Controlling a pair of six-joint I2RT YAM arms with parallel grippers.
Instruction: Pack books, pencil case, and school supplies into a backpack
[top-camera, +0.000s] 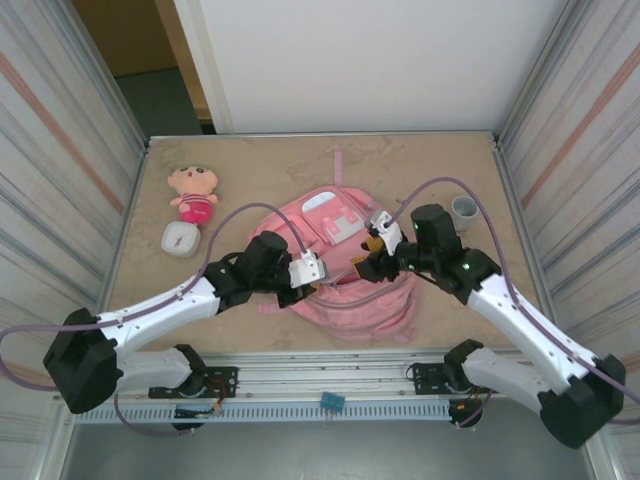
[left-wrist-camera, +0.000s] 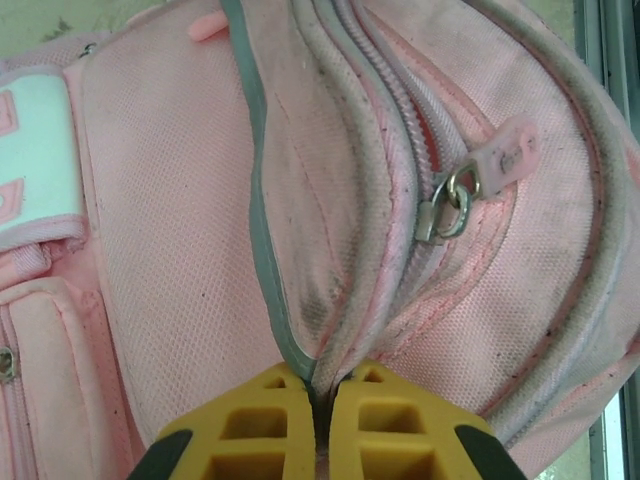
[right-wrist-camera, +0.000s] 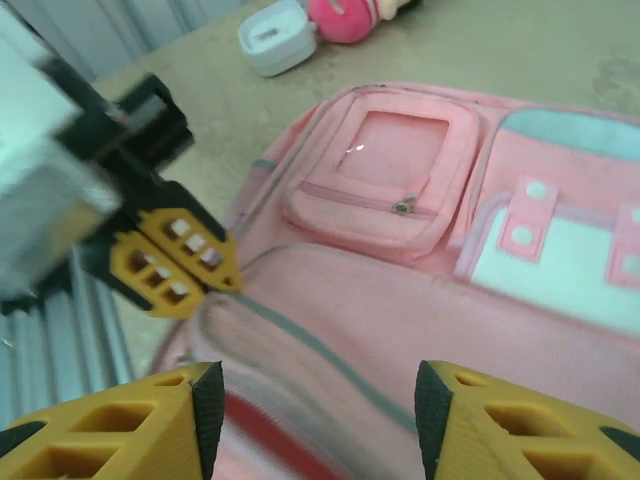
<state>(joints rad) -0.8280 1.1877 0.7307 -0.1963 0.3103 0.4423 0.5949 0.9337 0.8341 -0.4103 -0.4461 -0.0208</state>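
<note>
1. Pink backpack (top-camera: 375, 305) lies centre frame on the desk (top-camera: 450, 180).
2. Your left pincer (left-wrist-camera: 318, 390) pinches its grey-edged seam (left-wrist-camera: 262, 250).
3. Your right pincer (right-wrist-camera: 318, 400) hangs spread above it.
4. Closing step, seemingly; next, catch the zipper pull (left-wrist-camera: 505, 150), upper right.

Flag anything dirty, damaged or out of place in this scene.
The backpack looks grimy: dark smudges run along the fabric between its grey piping and zip, above where the left tool pinches a fold. Nothing looks torn or spilled. The plush doll at far left is hardly a school supply.
</note>
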